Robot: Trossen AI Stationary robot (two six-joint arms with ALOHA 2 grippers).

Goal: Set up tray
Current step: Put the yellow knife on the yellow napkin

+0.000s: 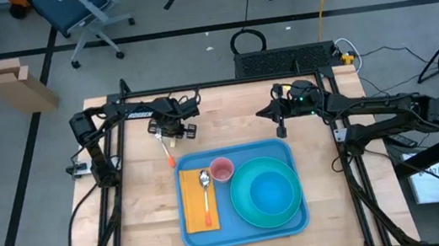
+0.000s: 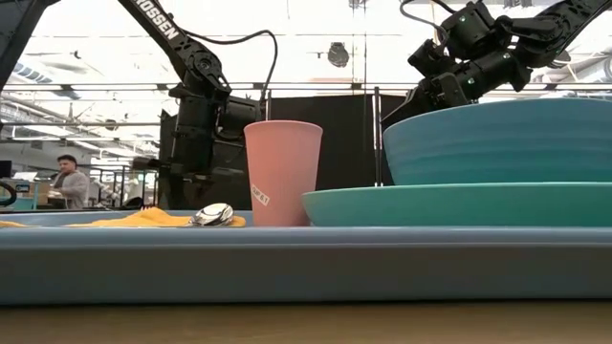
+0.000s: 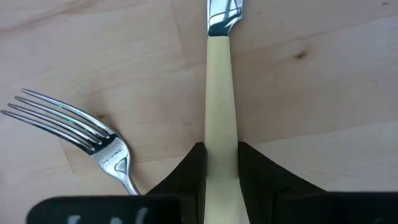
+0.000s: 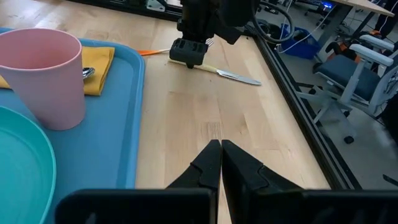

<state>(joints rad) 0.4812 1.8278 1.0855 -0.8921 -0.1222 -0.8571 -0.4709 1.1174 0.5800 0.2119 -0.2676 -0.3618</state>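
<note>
Left gripper [image 3: 222, 163] clamps a cream-handled knife [image 3: 221, 93] on the worktop [image 1: 146, 209] beside a fork [image 3: 81, 134]; right gripper [image 4: 220, 163] hangs closed, empty, behind the tray [image 1: 194, 238]

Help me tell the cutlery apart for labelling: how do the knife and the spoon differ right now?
The knife lies on the bare wood table, outside the tray; the spoon lies on the yellow napkin inside it. The knife has a pale cream handle, the spoon an orange one. The left pincer closes around the knife's handle; nothing touches the spoon. Both have shiny metal ends.
</note>
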